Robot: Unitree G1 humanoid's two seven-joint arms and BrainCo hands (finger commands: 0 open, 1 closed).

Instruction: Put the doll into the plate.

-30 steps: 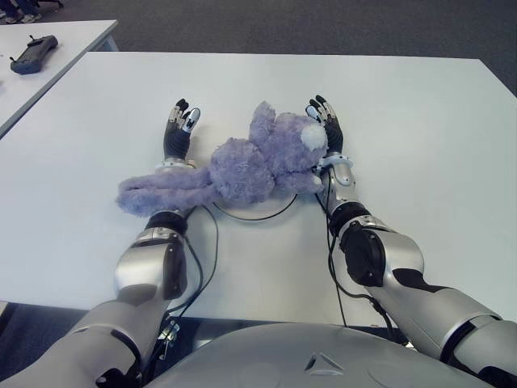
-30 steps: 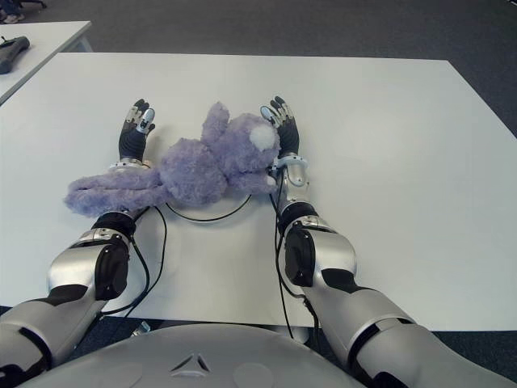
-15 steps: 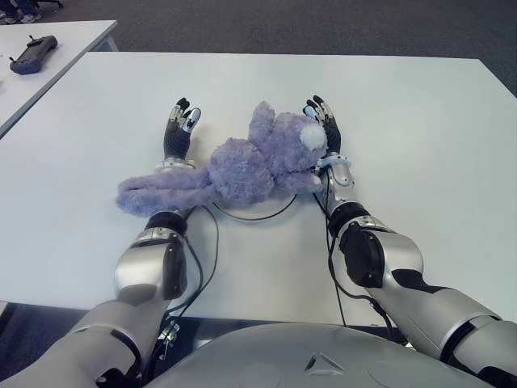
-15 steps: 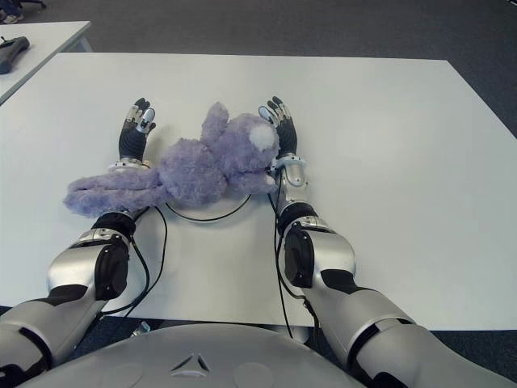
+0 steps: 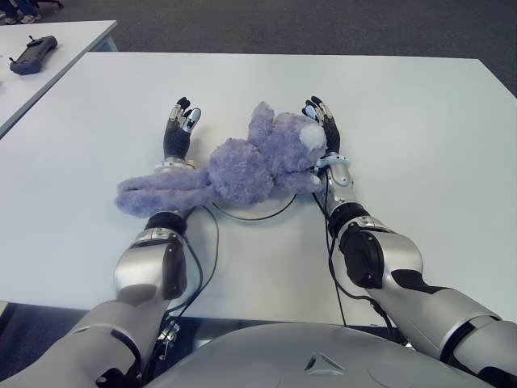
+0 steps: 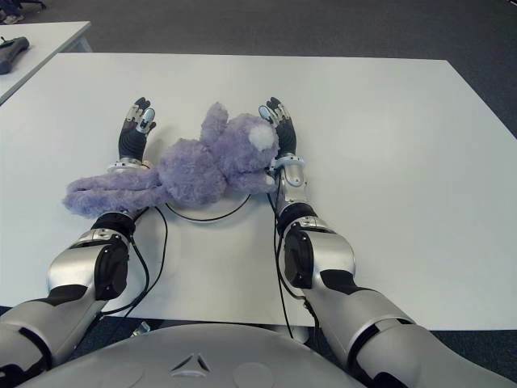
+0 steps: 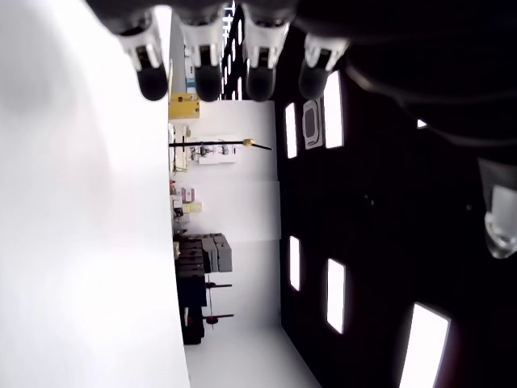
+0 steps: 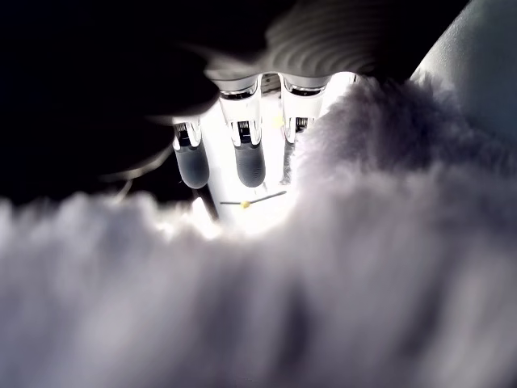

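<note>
Doll: purple plush doll [image 5: 242, 168] lying across the plate [image 5: 252, 215], covering nearly all of it; only the near rim arc peeking out below the body, long limbs trailing off past the plate's left edge over the left forearm.
Left hand: left hand [image 5: 177, 132] showing just left of the doll, beyond the trailing limbs; fingers [image 7: 200, 73] extended straight, grasping nothing.
Right hand: right hand [image 5: 324, 129] pressing close against the doll's head side, on the right of the doll; fingers [image 8: 249, 162] stretched out, not clenched, fur brushing the palm side but no closing grip visible.
Task standing: judging the doll as not yet released, legs still lying over the left forearm, head end against the right hand.
Doing the step well: drawing both hands outward and away from the doll, keeping fingers straight to avoid snagging fur; lifting the right hand clear first, since it sits closest to the head; watching that the overhanging limbs are not dragging the body off the plate.
Eye views only: showing the plate rim, the doll's full sprawl, a dark handheld device [image 5: 32, 53] on a second table far left of the doll.
Left wrist view only: confirming empty fingers, no fur in sight.
Right wrist view only: showing fur filling the space right under the palm.
</note>
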